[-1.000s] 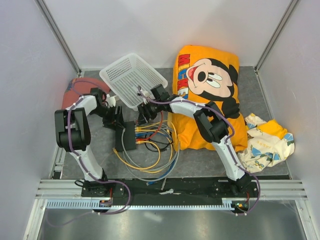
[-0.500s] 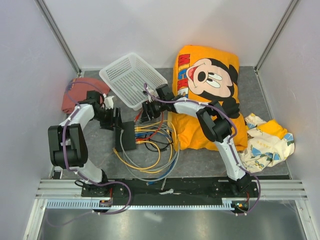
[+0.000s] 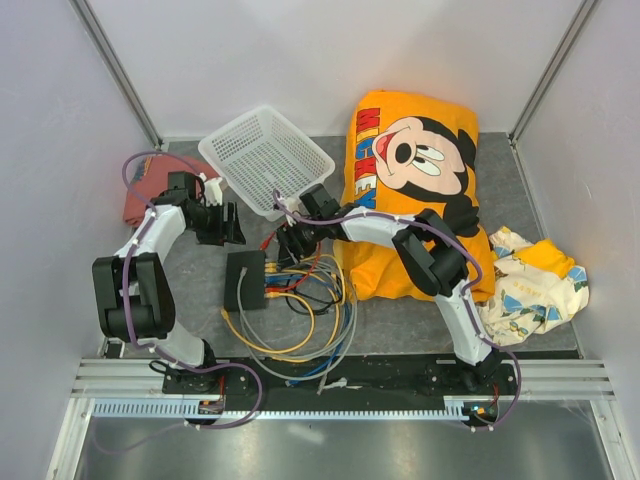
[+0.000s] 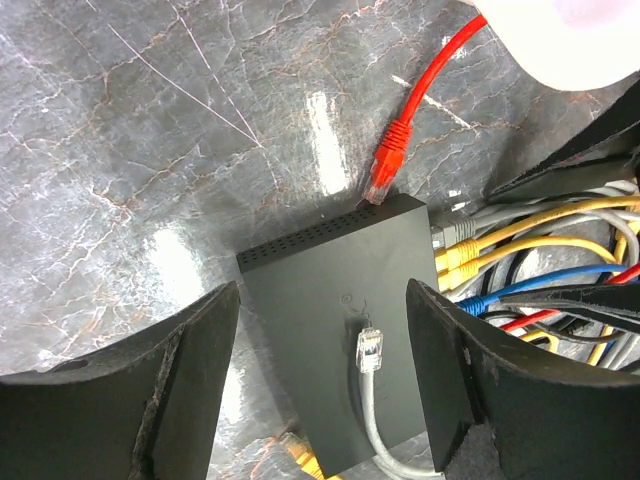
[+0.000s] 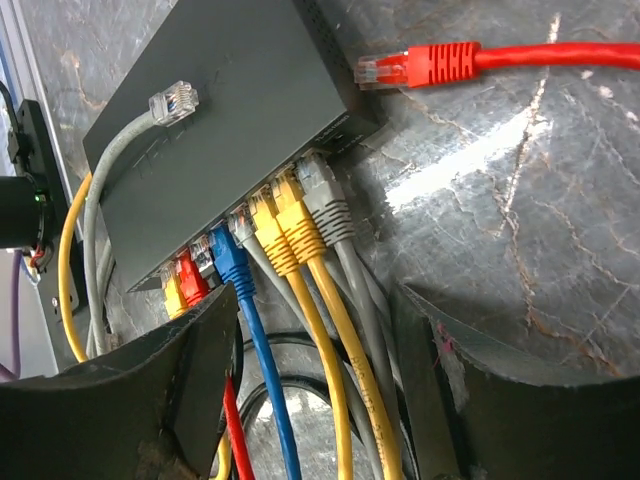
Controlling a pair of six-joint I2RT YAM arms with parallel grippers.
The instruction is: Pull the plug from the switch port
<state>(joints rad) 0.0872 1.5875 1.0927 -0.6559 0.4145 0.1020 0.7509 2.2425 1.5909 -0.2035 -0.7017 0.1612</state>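
The switch (image 3: 245, 280) is a flat black box on the grey mat, with several plugs in the sockets on its right side. In the right wrist view these are a grey plug (image 5: 325, 205), yellow plugs (image 5: 280, 225), a blue plug (image 5: 232, 260) and a red plug (image 5: 190, 280). A loose red plug (image 4: 390, 165) lies off the switch's far corner. A loose grey plug (image 4: 368, 350) rests on top of the switch (image 4: 330, 300). My left gripper (image 3: 225, 225) is open and empty above the switch's far end. My right gripper (image 3: 290, 240) is open over the plugged cables (image 5: 330, 380).
A white mesh basket (image 3: 265, 160) stands behind the grippers. An orange Mickey pillow (image 3: 420, 190) lies to the right, with crumpled cloth (image 3: 535, 280) beyond it. A reddish cloth (image 3: 145, 190) lies at the far left. Cable loops (image 3: 300, 320) spread toward the near rail.
My left gripper has lifted back off the switch. The switch has shifted nearer and left. My right gripper has moved across toward the plugged cables.
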